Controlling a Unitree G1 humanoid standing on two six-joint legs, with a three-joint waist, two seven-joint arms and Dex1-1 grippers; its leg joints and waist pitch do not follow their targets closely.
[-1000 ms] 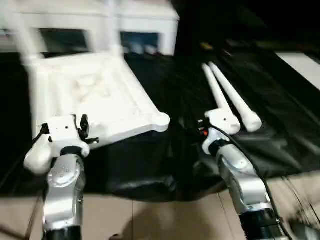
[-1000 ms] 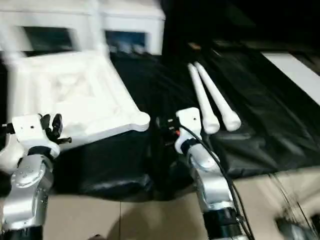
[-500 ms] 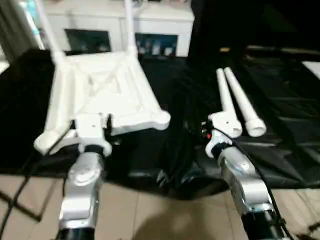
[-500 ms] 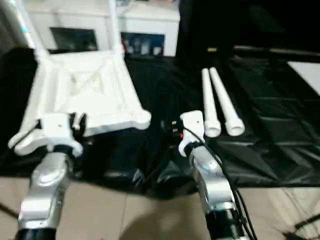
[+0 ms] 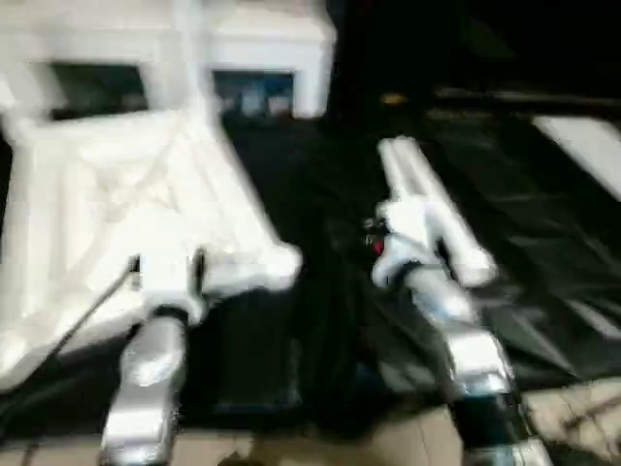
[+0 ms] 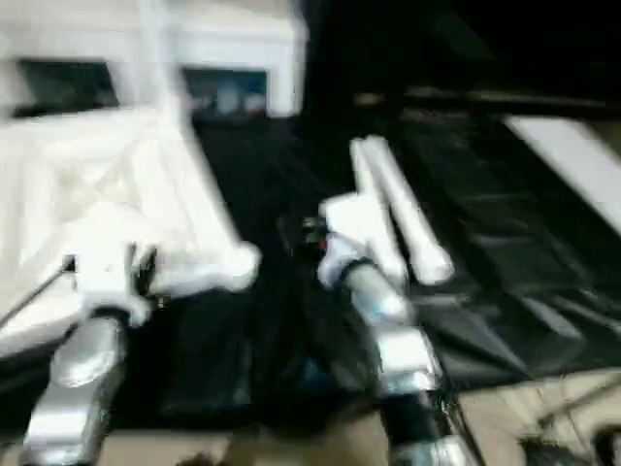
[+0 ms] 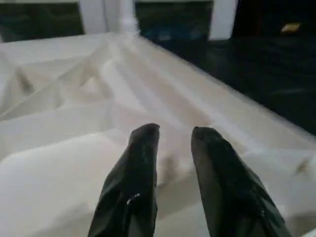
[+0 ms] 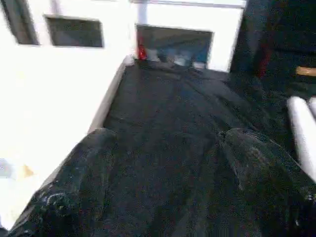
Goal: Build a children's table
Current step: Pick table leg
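The children's table top [image 5: 116,214] lies upside down on the black sheet at the left, ribbed underside up. A white leg [image 5: 184,39] stands up from its far corner. Two loose white legs [image 5: 432,209] lie side by side on the sheet to the right. My left gripper [image 7: 175,131] hovers just over the ribbed underside near the top's front edge, fingers [image 7: 143,153] a little apart with nothing between them. My right gripper [image 8: 168,136] is open over bare black sheet, between the top and the loose legs [image 8: 301,128]. Its wrist [image 5: 398,233] is beside the legs' thick ends.
A white glass-door cabinet [image 5: 262,68] stands behind the black-sheeted table [image 5: 320,320]. A pale panel [image 5: 582,136] lies at the far right. Light floor [image 5: 572,417] shows below the sheet's front edge. Open black sheet lies between the top and the loose legs.
The whole picture has shifted and tilted, so the camera moved. My right wrist now seems a little further forward along the loose legs. Nothing was taken hold of or let go.
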